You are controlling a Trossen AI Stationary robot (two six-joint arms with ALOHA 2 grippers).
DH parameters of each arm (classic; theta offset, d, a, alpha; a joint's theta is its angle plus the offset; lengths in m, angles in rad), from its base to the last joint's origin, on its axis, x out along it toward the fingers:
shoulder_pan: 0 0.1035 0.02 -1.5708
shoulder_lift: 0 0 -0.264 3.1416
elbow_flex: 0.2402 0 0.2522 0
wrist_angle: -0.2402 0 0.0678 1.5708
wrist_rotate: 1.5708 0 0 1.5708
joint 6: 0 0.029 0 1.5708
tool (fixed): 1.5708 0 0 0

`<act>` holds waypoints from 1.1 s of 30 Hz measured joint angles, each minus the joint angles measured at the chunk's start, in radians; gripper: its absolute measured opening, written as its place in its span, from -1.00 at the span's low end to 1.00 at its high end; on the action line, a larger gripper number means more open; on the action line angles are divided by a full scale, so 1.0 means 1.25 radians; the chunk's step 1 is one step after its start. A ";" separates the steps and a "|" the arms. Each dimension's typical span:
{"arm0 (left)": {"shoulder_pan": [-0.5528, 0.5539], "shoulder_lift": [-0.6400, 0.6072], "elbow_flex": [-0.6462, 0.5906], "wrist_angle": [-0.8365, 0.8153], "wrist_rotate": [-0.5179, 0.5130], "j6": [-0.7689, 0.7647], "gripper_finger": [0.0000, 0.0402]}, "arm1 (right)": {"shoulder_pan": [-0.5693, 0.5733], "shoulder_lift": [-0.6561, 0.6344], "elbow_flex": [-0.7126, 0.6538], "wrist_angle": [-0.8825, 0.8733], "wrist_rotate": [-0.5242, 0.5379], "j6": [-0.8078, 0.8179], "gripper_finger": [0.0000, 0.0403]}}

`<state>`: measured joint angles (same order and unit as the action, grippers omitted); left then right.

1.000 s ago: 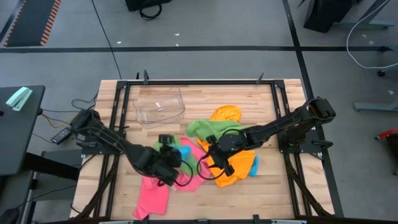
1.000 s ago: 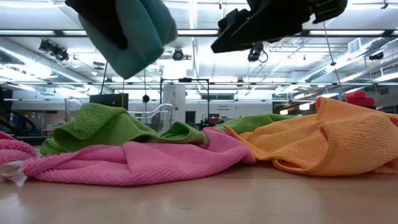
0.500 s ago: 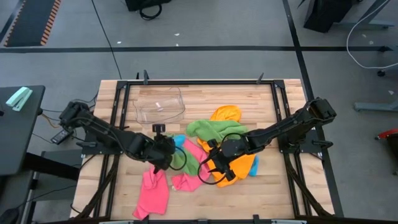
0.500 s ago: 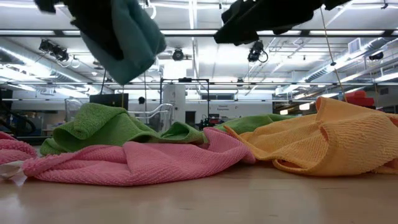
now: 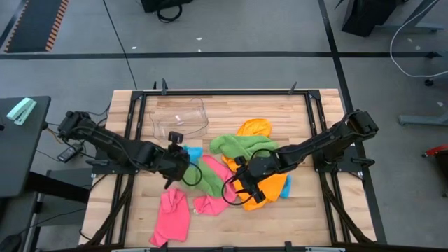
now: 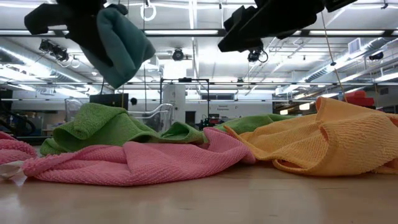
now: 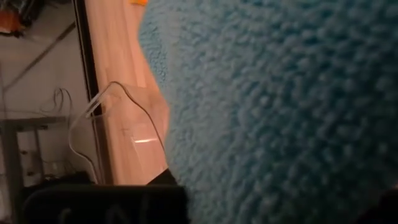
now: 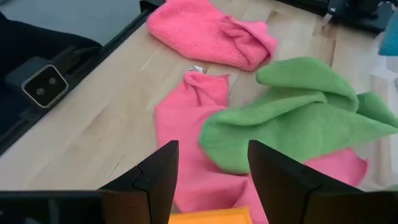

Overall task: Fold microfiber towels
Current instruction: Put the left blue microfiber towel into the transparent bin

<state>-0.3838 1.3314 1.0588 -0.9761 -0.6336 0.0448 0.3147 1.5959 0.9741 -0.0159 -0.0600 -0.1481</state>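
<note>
Two arms are over the wooden table (image 5: 231,231), and most of the clutter sits mid-table, so the near strip and the far right corner look like the free wood to move in. Left gripper (image 5: 183,158) is up off the surface, pinching a sky blue towel (image 6: 121,46) that hangs from it in the low view and fills over half of its wrist camera. Right gripper (image 8: 211,165) hovers with fingers spread and nothing between them, just above the orange towel (image 5: 269,189), looking across at a green towel (image 8: 292,118) lying partly over a pink towel (image 8: 199,137). Another pink towel (image 5: 173,217) lies bunched near the front edge, close to the black frame rail (image 5: 126,140) on the left side. Clear plastic tub (image 5: 179,119) sits at the far left of the table, looks like nothing in it. Second orange towel (image 5: 253,129) lies behind the green one. Beyond the table it's grey floor and a big lab room with strip lights.
</note>
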 joint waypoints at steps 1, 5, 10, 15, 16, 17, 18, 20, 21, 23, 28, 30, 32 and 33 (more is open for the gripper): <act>0.000 0.000 -0.001 0.001 -0.001 0.018 -0.73 | 0.004 0.000 0.000 0.005 -0.001 0.003 0.00; 0.004 0.002 -0.002 0.009 -0.005 0.125 -0.74 | 0.025 0.000 0.000 0.027 -0.002 -0.007 0.00; 0.029 0.003 -0.002 0.014 -0.042 0.315 -0.67 | 0.044 0.000 0.000 0.043 -0.002 -0.038 0.00; 0.095 0.003 -0.002 0.013 -0.062 0.444 -0.66 | 0.049 0.000 0.000 0.046 -0.002 -0.052 0.00; 0.115 0.003 -0.002 0.014 -0.063 0.466 -0.67 | 0.047 0.000 0.000 0.046 -0.002 -0.051 0.00; 0.135 0.003 -0.002 0.015 -0.065 0.488 -0.68 | 0.047 0.000 0.000 0.046 0.000 -0.052 0.00; 0.157 0.003 -0.002 0.015 -0.065 0.507 -0.70 | 0.047 0.000 0.000 0.045 0.004 -0.053 0.00; 0.201 0.003 -0.002 0.015 -0.066 0.543 -0.74 | 0.043 0.000 0.000 0.045 0.006 -0.058 0.00; 0.223 0.003 -0.002 0.016 -0.066 0.562 -0.75 | 0.042 0.000 0.000 0.045 0.006 -0.058 0.00; 0.267 0.003 -0.002 0.023 -0.065 0.602 -0.77 | 0.040 0.000 0.000 0.045 0.006 -0.058 0.00; 0.385 0.003 -0.023 0.090 -0.053 0.745 -0.76 | 0.027 0.000 0.000 0.045 0.006 -0.067 0.00; 0.433 0.003 -0.037 0.129 -0.010 0.799 -0.76 | 0.021 0.000 0.000 0.045 0.006 -0.070 0.00; 0.480 0.003 -0.059 0.174 0.041 0.852 -0.77 | 0.016 0.000 0.000 0.044 0.006 -0.071 0.00; 0.498 0.004 -0.069 0.204 0.056 0.877 -0.77 | 0.015 0.000 -0.003 0.047 0.006 -0.071 0.00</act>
<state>0.2387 1.3362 0.9729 -0.7208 -0.5635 1.1412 0.3336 1.5963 0.9703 0.0429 -0.0525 -0.2366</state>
